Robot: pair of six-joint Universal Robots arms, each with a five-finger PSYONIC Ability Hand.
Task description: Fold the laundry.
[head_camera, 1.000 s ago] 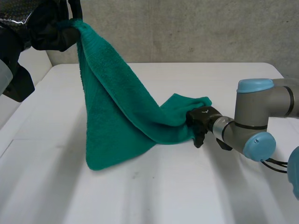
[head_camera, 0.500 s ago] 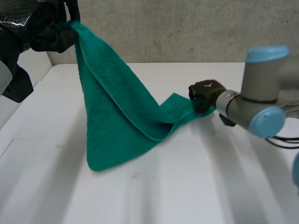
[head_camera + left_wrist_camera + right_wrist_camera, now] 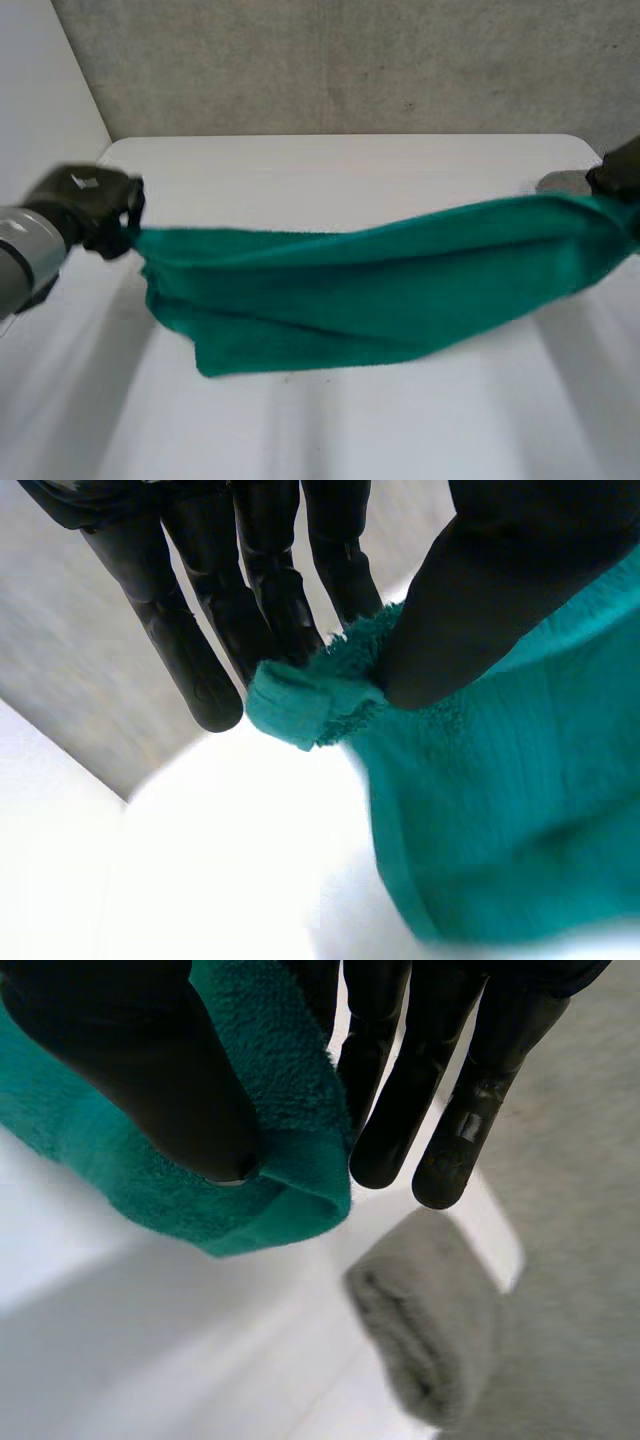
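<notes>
Previously draped towel (image 3: 380, 290) was stretched for folding between left robot hand (image 3: 88, 205) and right robot hand (image 3: 622, 172), each pinching a corner.

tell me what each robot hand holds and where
Both hold the green towel: the left robot hand pinches one end corner, the right robot hand the opposite corner.

Towel (image 3: 380, 290): teal terry cloth, matt, looped pile, fuzzier at the hemmed corner in the left hand (image 3: 265, 570). Both hands: black, smooth, faint sheen. Table (image 3: 350, 165): white, smooth, matt. Grey cloth (image 3: 430, 1330) beyond the right hand's (image 3: 430, 1070) fingertips: soft, matt, ribbed. Wall (image 3: 350, 60): grey, rough, concrete-like.
</notes>
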